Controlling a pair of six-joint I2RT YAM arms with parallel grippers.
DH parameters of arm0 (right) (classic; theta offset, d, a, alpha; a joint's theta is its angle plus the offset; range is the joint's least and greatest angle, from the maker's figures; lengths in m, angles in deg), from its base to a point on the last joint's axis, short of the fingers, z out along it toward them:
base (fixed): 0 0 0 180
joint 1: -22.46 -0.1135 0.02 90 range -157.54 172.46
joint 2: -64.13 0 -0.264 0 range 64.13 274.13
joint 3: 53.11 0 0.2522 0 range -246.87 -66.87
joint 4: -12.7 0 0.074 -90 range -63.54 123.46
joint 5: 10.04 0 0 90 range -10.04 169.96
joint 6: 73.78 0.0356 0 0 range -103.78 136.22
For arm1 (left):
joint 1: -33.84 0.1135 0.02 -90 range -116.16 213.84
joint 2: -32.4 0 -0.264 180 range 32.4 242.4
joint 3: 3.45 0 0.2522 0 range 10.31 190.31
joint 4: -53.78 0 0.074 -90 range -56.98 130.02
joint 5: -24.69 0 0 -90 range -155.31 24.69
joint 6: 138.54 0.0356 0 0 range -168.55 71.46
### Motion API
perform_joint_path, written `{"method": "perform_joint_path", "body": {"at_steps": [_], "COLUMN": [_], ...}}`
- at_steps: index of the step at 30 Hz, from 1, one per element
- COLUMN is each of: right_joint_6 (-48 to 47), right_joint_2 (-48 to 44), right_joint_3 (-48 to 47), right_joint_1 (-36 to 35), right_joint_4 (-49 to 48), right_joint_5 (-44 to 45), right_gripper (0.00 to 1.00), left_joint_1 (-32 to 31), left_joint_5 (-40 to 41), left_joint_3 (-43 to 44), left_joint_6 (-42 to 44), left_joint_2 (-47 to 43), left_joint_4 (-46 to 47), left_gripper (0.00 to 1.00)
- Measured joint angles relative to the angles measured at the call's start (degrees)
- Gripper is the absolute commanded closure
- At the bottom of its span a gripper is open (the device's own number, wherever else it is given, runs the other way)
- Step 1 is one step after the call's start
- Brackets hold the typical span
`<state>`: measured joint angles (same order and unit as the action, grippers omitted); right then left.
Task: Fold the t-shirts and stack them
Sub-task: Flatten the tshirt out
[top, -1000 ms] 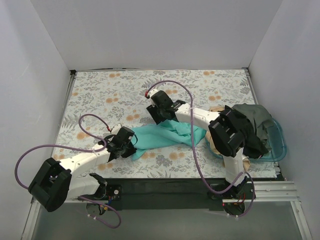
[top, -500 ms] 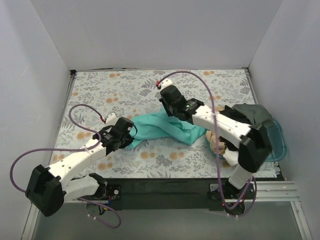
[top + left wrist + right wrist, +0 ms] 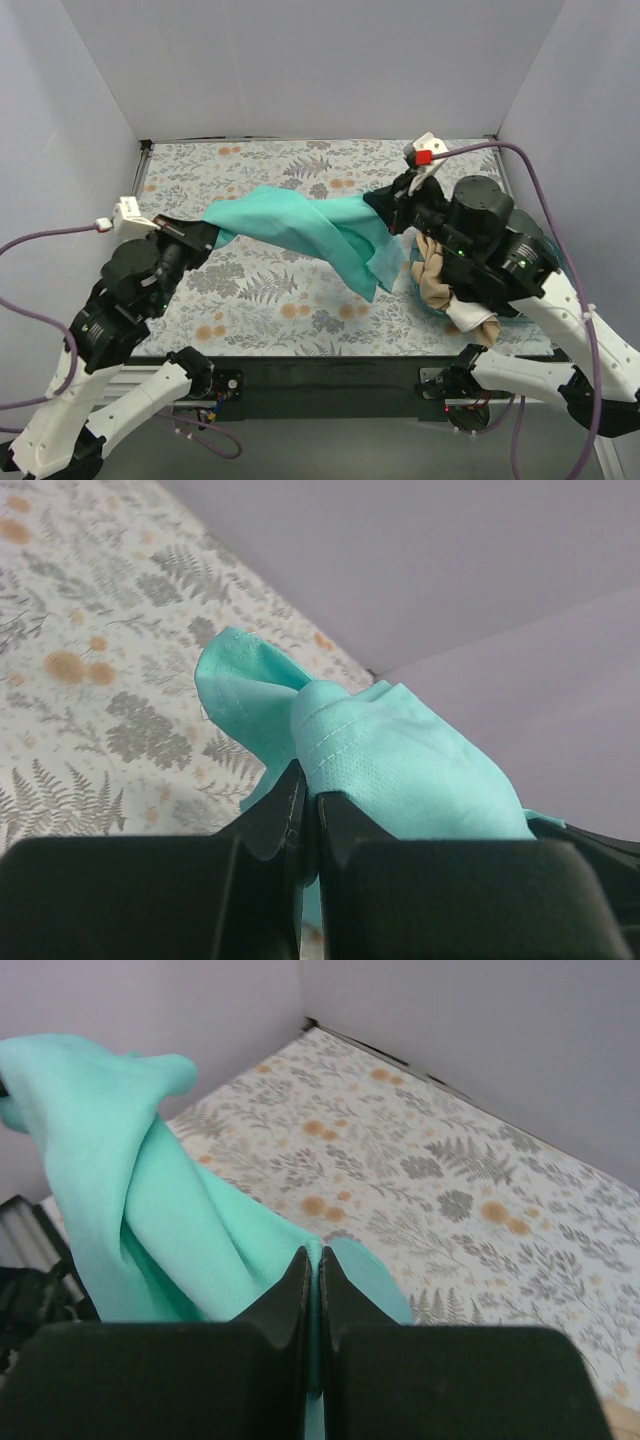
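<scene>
The teal-green t-shirt (image 3: 300,225) hangs stretched in the air between my two grippers, above the floral table (image 3: 270,290), sagging to a loose tail at centre-right. My left gripper (image 3: 207,235) is shut on its left end; in the left wrist view (image 3: 308,780) the cloth (image 3: 400,770) bunches just past the closed jaws. My right gripper (image 3: 385,205) is shut on its right end; in the right wrist view (image 3: 313,1260) a thin fold of the teal shirt (image 3: 130,1210) is pinched between the jaws. A beige shirt (image 3: 445,285) lies at the right, partly hidden by my right arm.
A translucent blue tub (image 3: 425,300) shows only a sliver at the right under my right arm. White walls (image 3: 300,70) close in the table on three sides. Purple cables (image 3: 30,330) loop off both arms.
Both arms have risen and spread apart, lifting the teal shirt off the table and stretching it out. The left gripper moved left, the right gripper right and up.
</scene>
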<state>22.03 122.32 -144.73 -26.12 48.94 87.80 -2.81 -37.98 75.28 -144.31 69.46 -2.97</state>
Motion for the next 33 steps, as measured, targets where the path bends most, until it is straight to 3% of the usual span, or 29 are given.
{"method": "perform_joint_path", "body": {"at_steps": [5,9,14,19,21,24,25,27,30,33], "right_joint_6": [0.0,0.5,2.1,4.6,5.1,5.5,5.6,5.5,5.5,5.5], "right_joint_2": [-5.5,-7.8,-6.7,3.1,10.6,23.7,27.4,33.2,36.0,33.5], "right_joint_3": [-0.4,2.7,10.0,15.6,15.8,14.2,13.2,11.0,8.7,8.6], "right_joint_1": [-0.6,-0.7,-0.3,0.4,0.7,1.7,1.9,2.5,3.0,3.1], "right_joint_4": [-1.1,-2.9,-3.1,-3.3,-3.6,-3.7,-3.4,-1.9,0.5,1.9], "right_joint_5": [-12.6,-17.6,-15.3,-7.2,-4.4,-2.2,-2.0,-1.8,-0.4,2.2], "right_gripper": [0.99,0.99,0.99,0.99,0.91,0.67,0.52,0.40,0.28,0.06], "left_joint_1": [-0.7,-0.7,-0.5,0.2,0.4,0.7,1.0,1.6,2.9,4.8], "left_joint_5": [-2.8,-4.5,-2.1,3.0,4.2,5.1,5.2,5.5,6.4,6.3], "left_joint_3": [2.5,2.1,-3.8,-15.5,-19.1,-22.1,-22.5,-22.6,-23.1,-25.3], "left_joint_6": [2.0,2.1,2.0,-0.5,-2.1,-4.7,-5.4,-6.5,-7.2,-6.8], "left_joint_2": [-8.0,-11.0,-10.4,-2.6,4.0,15.1,17.9,21.7,23.4,22.6], "left_joint_4": [0.6,0.1,0.3,1.2,1.3,1.2,0.9,0.6,1.5,4.1], "left_gripper": [1.00,1.00,1.00,1.00,1.00,1.00,1.00,1.00,1.00,1.00]}}
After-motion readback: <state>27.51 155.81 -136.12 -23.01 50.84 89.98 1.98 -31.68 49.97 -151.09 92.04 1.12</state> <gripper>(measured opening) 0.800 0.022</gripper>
